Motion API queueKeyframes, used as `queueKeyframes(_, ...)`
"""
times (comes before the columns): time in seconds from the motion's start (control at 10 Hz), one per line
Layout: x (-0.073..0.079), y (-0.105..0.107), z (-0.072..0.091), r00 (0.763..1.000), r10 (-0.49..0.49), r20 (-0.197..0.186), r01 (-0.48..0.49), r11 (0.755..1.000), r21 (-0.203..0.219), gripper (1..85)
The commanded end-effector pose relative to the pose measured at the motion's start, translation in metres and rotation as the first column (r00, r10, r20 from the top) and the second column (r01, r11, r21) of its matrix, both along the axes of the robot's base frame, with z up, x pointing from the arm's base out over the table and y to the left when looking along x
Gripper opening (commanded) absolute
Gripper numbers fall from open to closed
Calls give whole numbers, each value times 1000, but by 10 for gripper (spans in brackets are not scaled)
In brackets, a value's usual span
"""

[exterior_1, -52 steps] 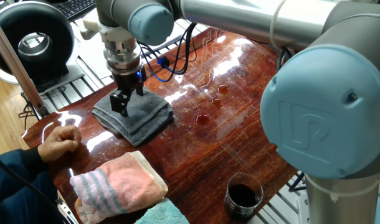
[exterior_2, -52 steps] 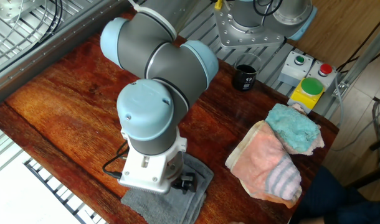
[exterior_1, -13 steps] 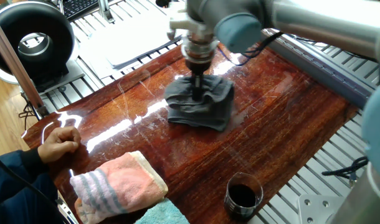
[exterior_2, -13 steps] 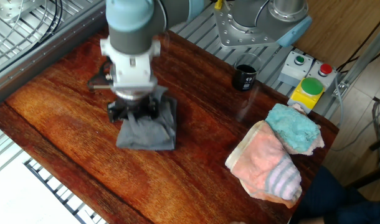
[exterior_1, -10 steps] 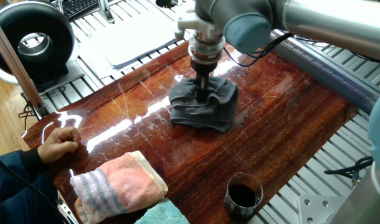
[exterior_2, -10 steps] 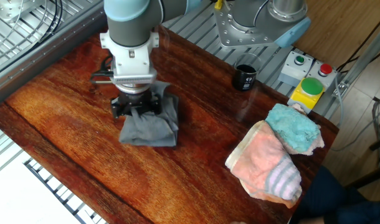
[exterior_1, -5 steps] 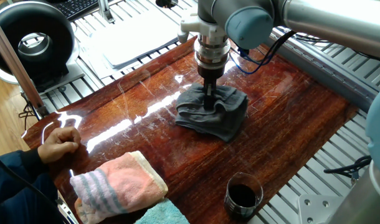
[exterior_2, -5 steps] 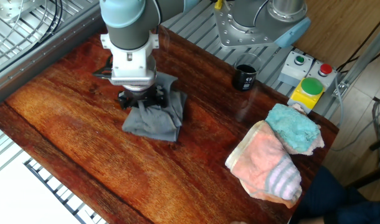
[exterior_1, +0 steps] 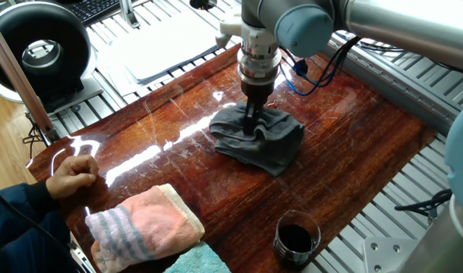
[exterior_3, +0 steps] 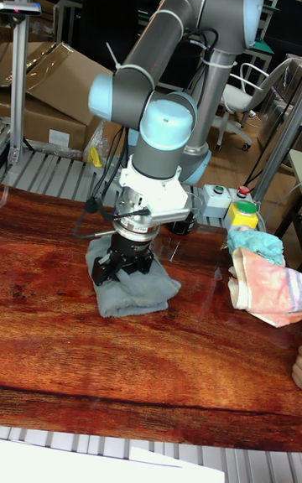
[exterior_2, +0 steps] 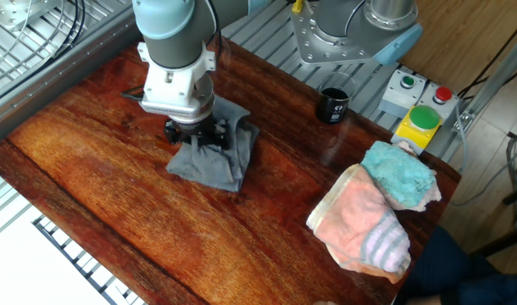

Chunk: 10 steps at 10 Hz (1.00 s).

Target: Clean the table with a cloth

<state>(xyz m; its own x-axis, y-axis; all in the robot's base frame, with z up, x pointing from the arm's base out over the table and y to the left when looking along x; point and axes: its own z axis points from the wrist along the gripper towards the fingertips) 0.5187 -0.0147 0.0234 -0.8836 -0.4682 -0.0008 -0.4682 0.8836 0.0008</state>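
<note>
The dark grey cloth (exterior_1: 268, 148) lies rumpled on the glossy reddish-brown table (exterior_1: 353, 144), near the middle of its far side. My gripper (exterior_1: 252, 126) points straight down into the cloth's upper part, shut on a bunched fold and pressing it against the wood. In the other fixed view the cloth (exterior_2: 216, 168) lies bunched under the gripper (exterior_2: 197, 135). From the tall fixed view the gripper (exterior_3: 126, 268) sits on top of the cloth (exterior_3: 138, 294), fingertips buried in the fabric.
A pink striped towel (exterior_1: 144, 226) and a teal cloth (exterior_2: 400, 174) lie at one table end. Beside them rests a person's fist (exterior_1: 72, 173). A dark cup (exterior_1: 296, 236) stands on the table near its edge, and a button box (exterior_2: 419, 123) sits near the arm's base.
The gripper has dragged the cloth across the table, from the corner by the fist to the middle. Over the last second it slid a little farther from the fist, and the cloth bunched up.
</note>
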Motion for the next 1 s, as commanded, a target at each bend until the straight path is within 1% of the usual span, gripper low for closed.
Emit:
queueKeyframes(0.0,20,4,2,997,-7,75,6,1000,22,10)
queueKeyframes(0.2,24,-23,0,993,62,100,-61,998,-9,10)
queueKeyframes(0.3,25,-43,-2,987,121,110,-118,992,-38,10)
queueKeyframes(0.4,27,-62,-3,975,189,118,-182,981,-71,10)
queueKeyframes(0.5,29,-80,-4,964,236,120,-225,969,-101,10)
queueKeyframes(0.6,31,-96,-2,954,276,120,-260,956,-137,10)
queueKeyframes(0.7,37,-114,4,937,326,124,-301,935,-186,10)
queueKeyframes(0.8,44,-130,11,917,377,129,-340,909,-242,10)
queueKeyframes(0.9,56,-148,20,889,437,136,-379,869,-318,10)
